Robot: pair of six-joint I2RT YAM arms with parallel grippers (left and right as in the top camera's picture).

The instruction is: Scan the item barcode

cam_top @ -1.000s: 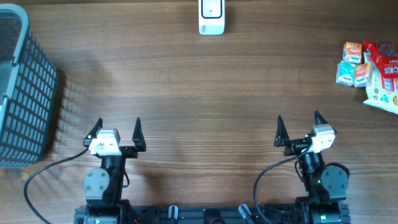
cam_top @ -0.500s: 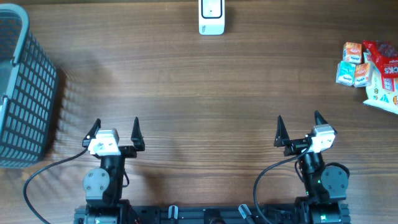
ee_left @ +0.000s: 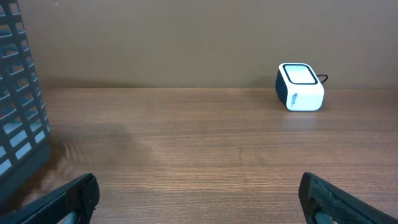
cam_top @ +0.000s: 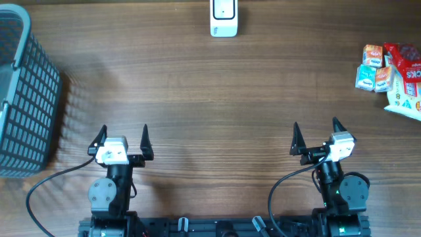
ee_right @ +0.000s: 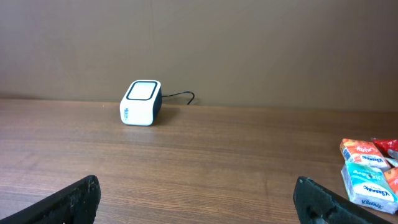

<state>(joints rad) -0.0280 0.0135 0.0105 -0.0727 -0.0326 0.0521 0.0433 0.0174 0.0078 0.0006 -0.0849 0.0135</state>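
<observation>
A white barcode scanner (cam_top: 223,18) stands at the far middle edge of the wooden table; it also shows as the scanner (ee_left: 300,86) in the left wrist view and the scanner (ee_right: 141,102) in the right wrist view. Small tissue packs (cam_top: 373,68) and a red-and-white snack bag (cam_top: 406,79) lie at the far right; the packs (ee_right: 365,169) show in the right wrist view. My left gripper (cam_top: 123,135) and right gripper (cam_top: 315,132) rest near the table's front edge, both open and holding nothing, far from the items.
A grey mesh basket (cam_top: 23,99) stands at the left edge, seen as the basket (ee_left: 18,124) in the left wrist view. A cable runs from the scanner toward the back wall.
</observation>
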